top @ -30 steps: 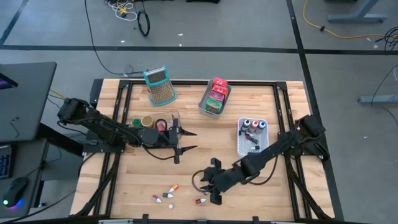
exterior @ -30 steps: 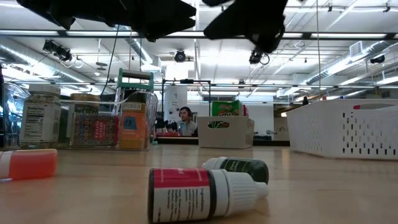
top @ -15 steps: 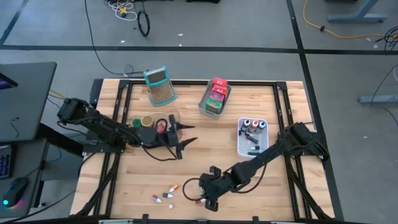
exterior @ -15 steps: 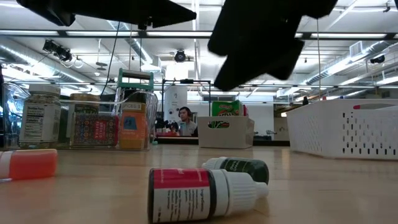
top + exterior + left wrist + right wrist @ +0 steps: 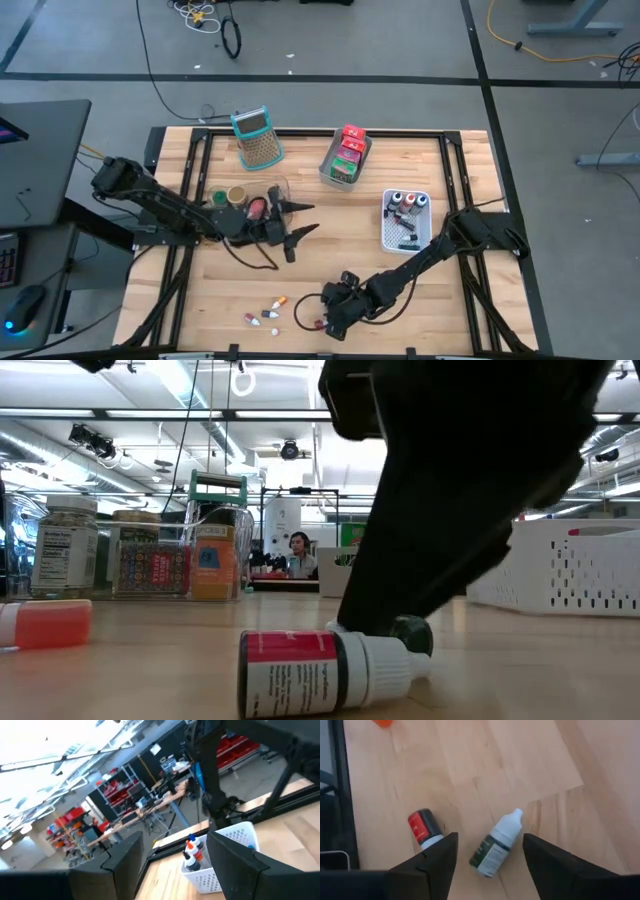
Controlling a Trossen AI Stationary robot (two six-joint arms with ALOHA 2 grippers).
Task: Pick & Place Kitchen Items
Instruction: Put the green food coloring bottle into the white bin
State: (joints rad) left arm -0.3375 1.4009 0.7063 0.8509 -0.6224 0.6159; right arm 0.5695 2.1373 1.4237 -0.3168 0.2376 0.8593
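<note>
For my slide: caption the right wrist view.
Open right gripper poised over a green-labelled dropper bottle lying on the wooden table, red-labelled bottle beside it.

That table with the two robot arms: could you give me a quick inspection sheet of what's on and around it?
Surface: wooden table, black frame.
Job's things: small bottles lying at the front edge; green-labelled bottle and red-labelled one under the right claw; white basket of bottles; grey bin of packets; jars.
Clutter: teal-handled grater.
Grippers: right claw open, low over the green-labelled bottle; left claw open, mid-table, empty.
Cables: loose on the floor.
Surroundings: desk; a seated person far behind.
</note>
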